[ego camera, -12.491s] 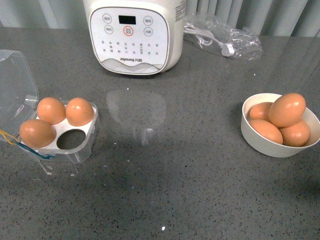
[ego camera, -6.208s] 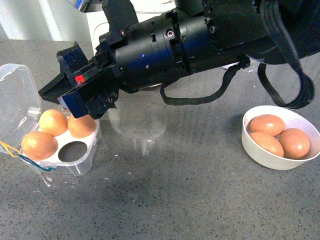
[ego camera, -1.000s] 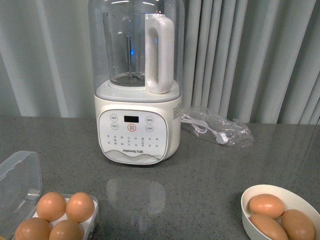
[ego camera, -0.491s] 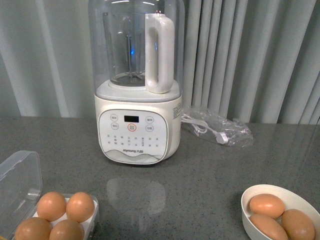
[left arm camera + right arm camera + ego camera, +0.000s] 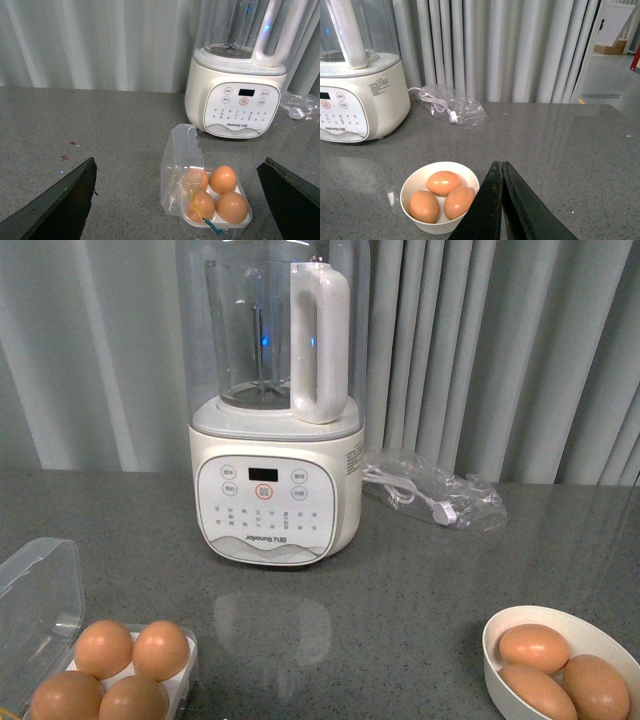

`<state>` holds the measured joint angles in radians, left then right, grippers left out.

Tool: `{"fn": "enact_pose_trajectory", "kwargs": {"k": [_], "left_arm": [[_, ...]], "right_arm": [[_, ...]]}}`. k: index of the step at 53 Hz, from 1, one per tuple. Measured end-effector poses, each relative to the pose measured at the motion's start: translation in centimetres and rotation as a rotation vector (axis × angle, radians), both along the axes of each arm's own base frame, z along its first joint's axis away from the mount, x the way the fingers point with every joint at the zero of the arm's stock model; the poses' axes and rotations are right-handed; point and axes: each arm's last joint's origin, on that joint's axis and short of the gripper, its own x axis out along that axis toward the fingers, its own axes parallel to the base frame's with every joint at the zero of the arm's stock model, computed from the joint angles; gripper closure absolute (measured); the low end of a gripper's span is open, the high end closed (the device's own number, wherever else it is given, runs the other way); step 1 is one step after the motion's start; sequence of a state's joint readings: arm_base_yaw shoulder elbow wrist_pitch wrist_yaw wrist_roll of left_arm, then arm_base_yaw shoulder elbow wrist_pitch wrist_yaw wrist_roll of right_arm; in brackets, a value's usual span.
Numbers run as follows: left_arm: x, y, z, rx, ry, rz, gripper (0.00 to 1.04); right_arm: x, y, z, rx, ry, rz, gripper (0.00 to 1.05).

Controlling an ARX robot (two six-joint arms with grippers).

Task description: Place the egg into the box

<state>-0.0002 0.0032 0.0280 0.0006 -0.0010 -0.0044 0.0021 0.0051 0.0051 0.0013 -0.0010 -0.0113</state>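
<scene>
The left tool (image 5: 177, 162) hangs with its fingers spread wide, gripping nothing. The right tool (image 5: 499, 166) is clenched, fingers pressed together with nothing between them. In front of the left one sits the box (image 5: 181, 150), lid thrown back and all four cups filled (the egg (image 5: 231, 207) rests in the near cup, on the side away from the lid). Further right on the grey table (image 5: 400, 610), a white bowl (image 5: 436, 228) holds three more eggs (image 5: 443, 182), and a blender (image 5: 275, 490) stands behind.

left tool (image 5: 178, 161): two dark grey matte wedges | right tool (image 5: 500, 165): two black tapered blades
</scene>
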Motion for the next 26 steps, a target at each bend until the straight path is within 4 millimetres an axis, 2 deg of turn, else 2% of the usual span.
{"fn": "enact_pose_trajectory", "kwargs": {"k": [2, 11, 20, 22, 25, 26], "left_arm": [[0.0, 0.0, 0.0, 0.0, 0.0, 0.0, 0.07], [0.0, 0.0, 0.0, 0.0, 0.0, 0.0, 0.07], [0.0, 0.0, 0.0, 0.0, 0.0, 0.0, 0.07], [0.0, 0.0, 0.0, 0.0, 0.0, 0.0, 0.07], [0.0, 0.0, 0.0, 0.0, 0.0, 0.0, 0.07], [0.0, 0.0, 0.0, 0.0, 0.0, 0.0, 0.07]], "right_arm": [[0.0, 0.0, 0.0, 0.0, 0.0, 0.0, 0.98], [0.0, 0.0, -0.01, 0.0, 0.001, 0.0, 0.68], [0.0, 0.0, -0.01, 0.0, 0.001, 0.0, 0.29], [0.0, 0.0, -0.01, 0.0, 0.001, 0.0, 0.18], [0.0, 0.0, -0.01, 0.001, 0.001, 0.0, 0.06], [0.0, 0.0, -0.01, 0.002, 0.001, 0.0, 0.06]]}}
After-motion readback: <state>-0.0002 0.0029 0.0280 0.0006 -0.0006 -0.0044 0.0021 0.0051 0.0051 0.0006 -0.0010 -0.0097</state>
